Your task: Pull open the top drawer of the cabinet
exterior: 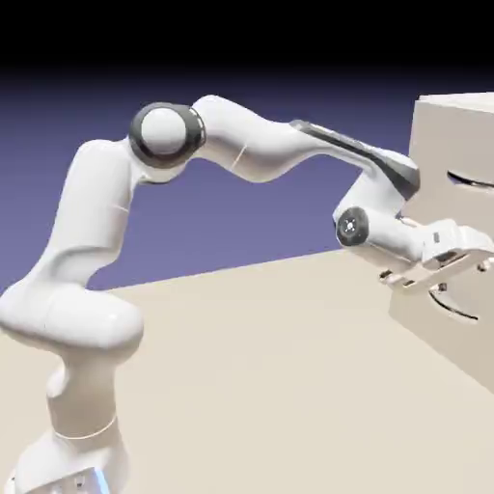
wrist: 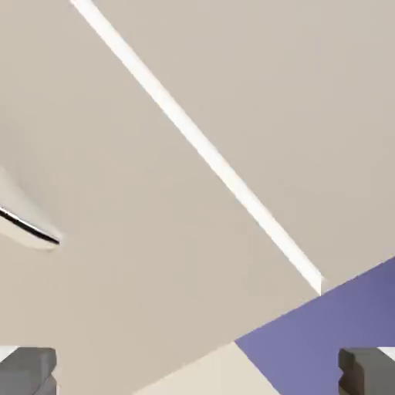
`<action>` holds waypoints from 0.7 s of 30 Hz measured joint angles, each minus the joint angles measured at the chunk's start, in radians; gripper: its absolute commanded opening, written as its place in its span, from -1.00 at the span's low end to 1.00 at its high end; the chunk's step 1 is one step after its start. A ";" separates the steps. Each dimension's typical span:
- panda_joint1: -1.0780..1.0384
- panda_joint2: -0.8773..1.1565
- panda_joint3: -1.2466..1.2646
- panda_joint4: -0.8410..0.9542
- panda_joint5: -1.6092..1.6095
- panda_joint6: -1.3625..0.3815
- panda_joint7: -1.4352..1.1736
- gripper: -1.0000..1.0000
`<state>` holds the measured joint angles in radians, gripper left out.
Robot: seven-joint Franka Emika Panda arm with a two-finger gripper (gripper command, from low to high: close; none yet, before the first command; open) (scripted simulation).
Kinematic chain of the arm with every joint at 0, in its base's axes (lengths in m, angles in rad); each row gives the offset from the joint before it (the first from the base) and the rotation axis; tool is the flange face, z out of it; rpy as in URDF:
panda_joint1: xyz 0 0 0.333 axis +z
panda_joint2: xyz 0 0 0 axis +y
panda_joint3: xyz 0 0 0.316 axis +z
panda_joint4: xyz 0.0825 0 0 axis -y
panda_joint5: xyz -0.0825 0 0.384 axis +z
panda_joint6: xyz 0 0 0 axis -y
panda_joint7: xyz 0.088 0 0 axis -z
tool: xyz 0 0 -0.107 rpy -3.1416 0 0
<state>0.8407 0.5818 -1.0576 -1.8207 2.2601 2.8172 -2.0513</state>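
Note:
The cream cabinet (exterior: 452,125) stands at the exterior view's right edge. Its top drawer (exterior: 480,205) carries a thin dark curved handle (exterior: 471,179) and looks closed. My gripper (exterior: 439,272) hangs open just before the cabinet's face, below that handle and above the lower drawer's handle (exterior: 453,307). In the hand view, the gripper (wrist: 197,374) has its grey fingertips (wrist: 28,371) far apart with nothing between them. Cream drawer fronts fill this view, split by a pale diagonal seam (wrist: 202,146). One dark handle end (wrist: 31,225) shows at the left; I cannot tell which drawer it belongs to.
The tan table (exterior: 270,367) runs from the arm's base to the cabinet's foot. In the hand view, the cabinet's side edge (wrist: 319,287) meets the violet backdrop (wrist: 332,324) at the lower right.

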 measured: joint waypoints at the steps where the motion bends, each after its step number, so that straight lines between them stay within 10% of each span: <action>1: 0.013 0.018 -0.016 0.015 0.035 -0.003 -0.043 0.00; 21: 0.172 0.337 -0.260 0.341 0.598 -0.036 -0.728 0.00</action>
<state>1.0130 0.9188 -1.3177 -1.4801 2.8584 2.7808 -2.7797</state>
